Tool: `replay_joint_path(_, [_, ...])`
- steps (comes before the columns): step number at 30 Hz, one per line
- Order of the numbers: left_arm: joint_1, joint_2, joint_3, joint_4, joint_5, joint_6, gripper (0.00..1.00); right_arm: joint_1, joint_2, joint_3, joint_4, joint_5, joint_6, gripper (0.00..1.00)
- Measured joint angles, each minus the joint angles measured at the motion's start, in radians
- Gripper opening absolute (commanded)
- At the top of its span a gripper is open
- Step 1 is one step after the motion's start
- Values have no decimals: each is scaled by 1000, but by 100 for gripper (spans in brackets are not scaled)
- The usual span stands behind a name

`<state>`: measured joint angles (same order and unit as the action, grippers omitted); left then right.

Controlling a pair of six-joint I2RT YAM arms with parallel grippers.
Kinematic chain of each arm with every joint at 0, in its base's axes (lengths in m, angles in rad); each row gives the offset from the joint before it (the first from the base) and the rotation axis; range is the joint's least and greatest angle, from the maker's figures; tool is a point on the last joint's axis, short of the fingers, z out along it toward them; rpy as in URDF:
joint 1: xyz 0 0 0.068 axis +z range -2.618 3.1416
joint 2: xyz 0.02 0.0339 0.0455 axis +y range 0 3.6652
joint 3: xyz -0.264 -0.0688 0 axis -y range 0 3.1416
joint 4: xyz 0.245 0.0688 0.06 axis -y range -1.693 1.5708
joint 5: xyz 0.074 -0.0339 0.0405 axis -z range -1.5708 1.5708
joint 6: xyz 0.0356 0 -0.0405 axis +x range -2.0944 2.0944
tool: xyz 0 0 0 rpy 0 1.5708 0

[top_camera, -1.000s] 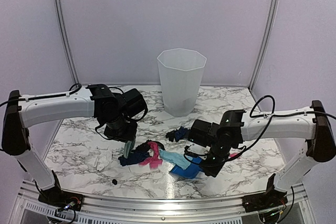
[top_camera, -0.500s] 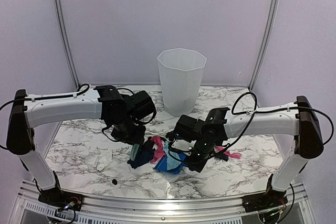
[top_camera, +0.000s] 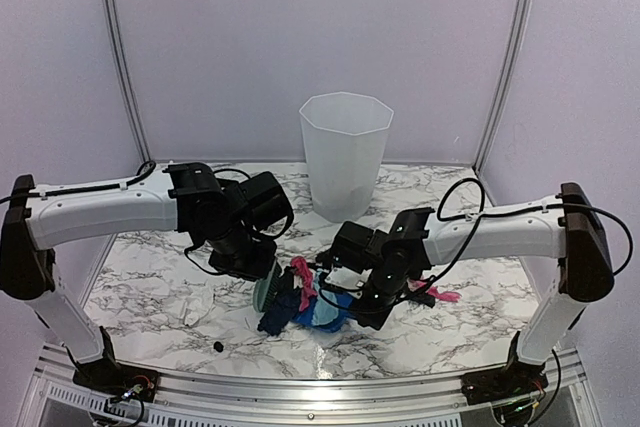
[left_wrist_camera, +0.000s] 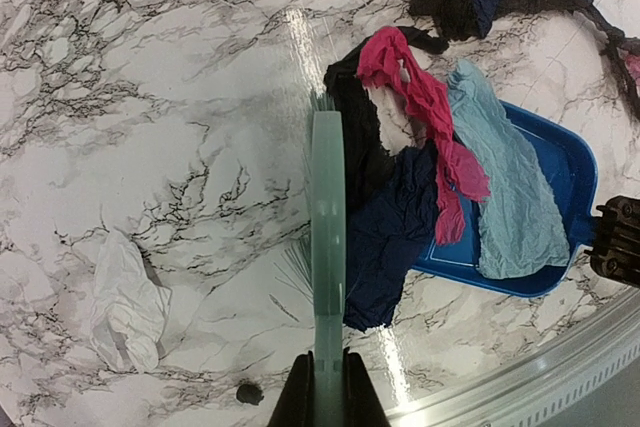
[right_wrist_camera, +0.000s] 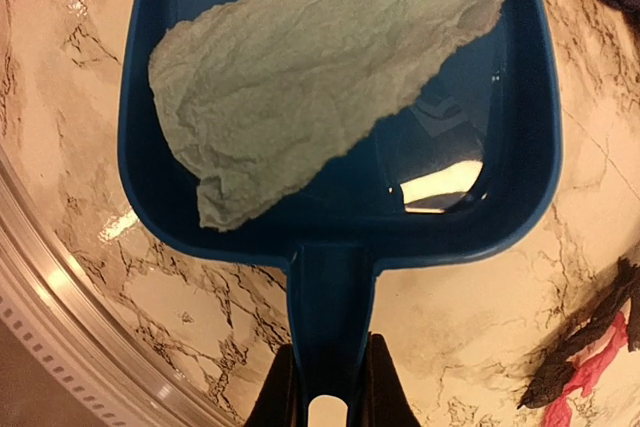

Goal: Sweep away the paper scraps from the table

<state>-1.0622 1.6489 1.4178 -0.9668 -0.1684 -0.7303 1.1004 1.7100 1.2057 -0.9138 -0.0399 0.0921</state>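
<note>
Left wrist view: left claw [left_wrist_camera: 327,397] clenched on brush [left_wrist_camera: 327,207], its bristles against scraps [left_wrist_camera: 400,217] heaped at the dustpan [right_wrist_camera: 330,217] mouth, mid-tabletop [left_wrist_camera: 150,97]. Right claw [right_wrist_camera: 330,387] grasps dustpan handle. White wad [left_wrist_camera: 125,302] and black speck [left_wrist_camera: 248,393] left of brush. Bin [top_camera: 345,152] behind.

We see bright, even light from above in the top view, with only soft shadows on the table [top_camera: 150,287]. In the left wrist view, glare streaks the marble. The right wrist view looks warm-tinted, and a white reflection glints inside the dustpan [right_wrist_camera: 330,217].
</note>
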Motion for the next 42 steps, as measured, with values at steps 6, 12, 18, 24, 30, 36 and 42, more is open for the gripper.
replay_joint_path(6, [1, -7, 0, -9, -34, -16, 0, 0, -30, -42, -1, -6, 1, 0])
replay_joint_path(12, [3, -1, 24, -52, -116, -22, 0, 0, -50, -46, -12, -15, 17, 0])
replay_joint_path(18, [17, 45, 103, -64, -177, -7, 0, 0, -55, -53, -20, -14, 61, 0])
replay_joint_path(24, [45, 115, 165, -68, -213, 23, 0, -6, -56, -64, -26, 6, 96, 0])
replay_joint_path(30, [70, 153, 192, -78, -257, 35, 0, -23, -57, -64, -26, 11, 119, 0])
replay_joint_path(36, [84, 153, 218, -124, -358, 24, 0, -26, -57, -64, -26, 15, 120, 0])
replay_joint_path(42, [84, 153, 272, -212, -513, -23, 0, -26, -56, -64, -26, 14, 119, 0])
